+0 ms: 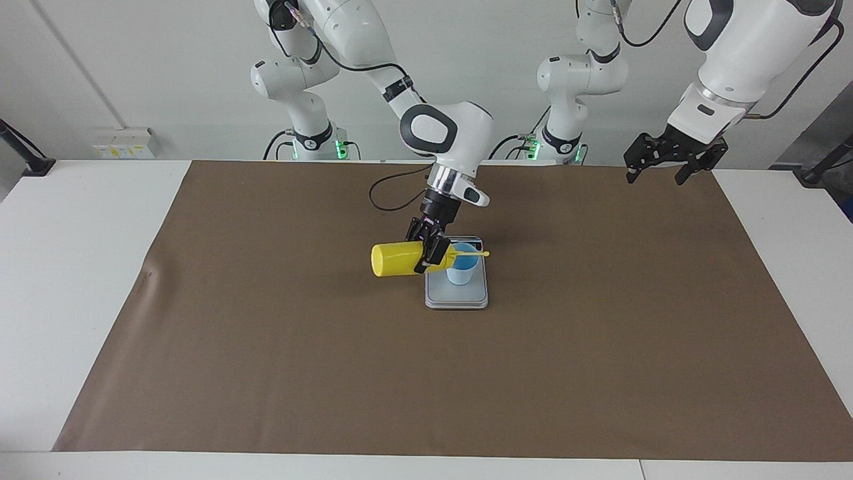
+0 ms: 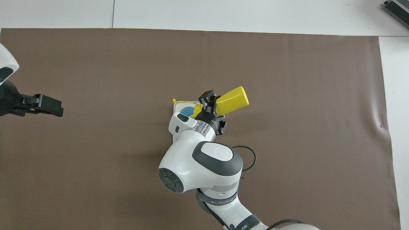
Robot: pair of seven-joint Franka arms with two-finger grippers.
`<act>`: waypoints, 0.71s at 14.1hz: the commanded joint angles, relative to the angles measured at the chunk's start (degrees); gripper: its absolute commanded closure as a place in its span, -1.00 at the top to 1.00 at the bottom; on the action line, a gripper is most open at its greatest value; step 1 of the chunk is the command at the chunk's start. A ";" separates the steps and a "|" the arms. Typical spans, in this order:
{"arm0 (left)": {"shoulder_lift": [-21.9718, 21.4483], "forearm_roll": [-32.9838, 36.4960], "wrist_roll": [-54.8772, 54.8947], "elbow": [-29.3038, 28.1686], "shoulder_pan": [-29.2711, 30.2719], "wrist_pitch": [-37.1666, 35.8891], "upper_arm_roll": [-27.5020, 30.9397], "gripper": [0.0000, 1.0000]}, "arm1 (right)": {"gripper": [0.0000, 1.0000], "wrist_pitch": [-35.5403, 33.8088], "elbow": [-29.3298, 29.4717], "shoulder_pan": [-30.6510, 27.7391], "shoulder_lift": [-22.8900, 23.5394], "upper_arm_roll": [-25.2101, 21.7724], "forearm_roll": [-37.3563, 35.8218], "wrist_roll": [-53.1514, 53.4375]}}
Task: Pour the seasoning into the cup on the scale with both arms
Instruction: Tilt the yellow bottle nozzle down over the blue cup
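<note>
facing view showed the right tool (image 1: 428, 252) clamped around the seasoning (image 1: 400, 259), gripping the yellow bottle near its nozzle end. the bottle was lifted off the desk (image 1: 86, 280) and tipped almost flat, its base pointing toward the right arm's end of the desk and its nozzle at the rim of the cup (image 1: 461, 270). the thin cap strap (image 1: 474, 254) stuck out over the cup's mouth. the cup stood upright on the silver plate of the scale (image 1: 456, 293), which lay on the brown mat (image 1: 266, 347) near the middle of the desk, with its dark strip along the edge nearer the robots.

overhead view had the right arm's wrist covering most of the scale (image 2: 176, 105); only a bit of the cup's blue inside (image 2: 186, 111) showed beside the tilted seasoning (image 2: 231, 99) and the right tool (image 2: 207, 103).

the left tool (image 1: 662, 163) waited in the air over the mat's edge at the left arm's end, well apart from the scale, its fingers spread wide with nothing between them. in the overhead view the left tool (image 2: 48, 106) appeared at the frame's edge.
</note>
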 commanded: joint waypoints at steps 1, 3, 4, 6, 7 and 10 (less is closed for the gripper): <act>-1.88 0.74 -0.35 -2.32 0.46 1.15 -0.26 1.00 | -1.00 -1.25 1.62 -0.42 0.46 0.20 -2.73 0.94; -1.88 0.74 -0.35 -2.23 0.46 1.15 -0.26 1.00 | -1.00 -1.34 1.62 -0.42 0.46 0.20 -2.73 1.02; -1.88 0.74 -0.35 -2.32 0.46 1.15 -0.26 1.00 | -1.00 -1.34 1.62 -0.60 0.46 0.20 -2.65 1.11; -1.88 0.74 -0.35 -2.32 0.46 1.15 -0.26 1.00 | -1.00 -1.17 1.62 -1.04 0.46 0.20 -2.65 1.11; -1.88 0.74 -0.35 -2.32 0.46 1.15 -0.26 1.00 | -1.00 -0.82 1.62 -1.21 0.46 0.20 -2.65 1.11; -1.88 0.74 -0.35 -2.23 0.46 1.15 -0.26 1.00 | -1.00 0.85 1.62 -2.88 -0.06 0.20 -2.12 0.94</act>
